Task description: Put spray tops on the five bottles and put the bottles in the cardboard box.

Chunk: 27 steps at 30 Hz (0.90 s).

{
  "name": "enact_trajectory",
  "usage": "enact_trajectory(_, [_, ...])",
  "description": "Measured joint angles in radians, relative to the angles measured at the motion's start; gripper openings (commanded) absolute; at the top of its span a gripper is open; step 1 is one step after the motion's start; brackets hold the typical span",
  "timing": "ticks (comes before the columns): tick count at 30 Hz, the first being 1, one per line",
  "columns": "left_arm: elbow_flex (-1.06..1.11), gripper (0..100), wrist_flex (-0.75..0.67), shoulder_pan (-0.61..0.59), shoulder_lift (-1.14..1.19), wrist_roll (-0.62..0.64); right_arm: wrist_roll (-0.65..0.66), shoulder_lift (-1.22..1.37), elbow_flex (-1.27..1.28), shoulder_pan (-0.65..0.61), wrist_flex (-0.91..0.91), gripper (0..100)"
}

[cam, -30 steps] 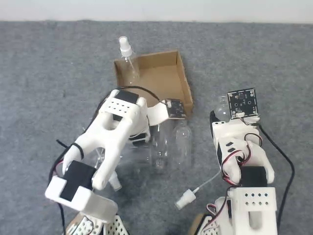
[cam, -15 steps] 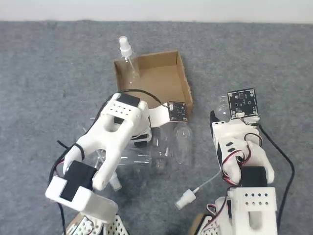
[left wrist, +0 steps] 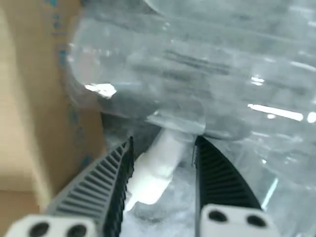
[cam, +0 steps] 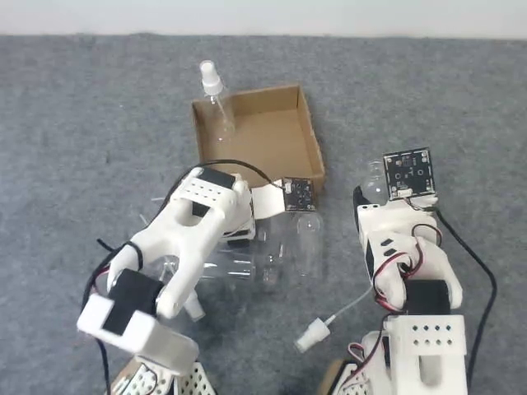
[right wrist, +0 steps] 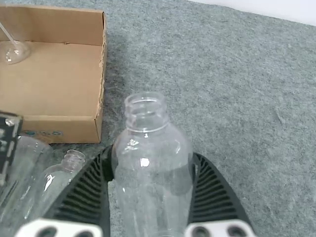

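The cardboard box point(cam: 311, 140) lies open at the back, with one clear bottle with a spray top point(cam: 216, 103) standing in its far left corner. My left arm point(cam: 202, 218) hangs over several clear bottles point(cam: 306, 243) lying just in front of the box. In the left wrist view my left gripper point(left wrist: 160, 148) is open, its fingers on either side of a white spray top point(left wrist: 155, 168) that lies loose beside a lying bottle point(left wrist: 197, 74). My right gripper point(right wrist: 150, 163) is shut on an upright, uncapped clear bottle point(right wrist: 148, 143), to the right of the box point(right wrist: 54, 22).
A loose white spray top point(cam: 313, 333) with its thin tube lies on the grey carpet between the two arm bases. Two uncapped bottles point(right wrist: 54, 182) lie beside the box's front wall. Open carpet lies to the far left and far right.
My left arm has shifted a little toward the near side, lower over the lying bottles. The right arm and its bottle have not moved.
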Motion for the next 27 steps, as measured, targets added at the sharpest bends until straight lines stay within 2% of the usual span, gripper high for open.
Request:
enact_trajectory(6, [-0.143, 8, 0.121, 0.005, 0.129, 0.0, 0.0, 0.0, 0.0, 0.0, 0.0, 0.9])
enact_trajectory(12, [-0.178, 2, 0.201, 0.009, 0.153, 0.0, 0.0, 0.0, 0.0, 0.0, 0.0, 0.9])
enact_trajectory(16, [-0.184, 1, 0.236, 0.008, 0.153, 0.0, 0.0, 0.0, 0.0, 0.0, 0.0, 0.8])
enact_trajectory(21, [-0.255, 1, 0.351, 0.006, 0.164, 0.005, 0.0, 0.0, 0.0, 0.0, 0.0, 0.7])
enact_trajectory(27, [-0.402, 1, 0.493, -0.006, 0.164, 0.094, 0.0, 0.0, 0.0, 0.0, 0.0, 0.7])
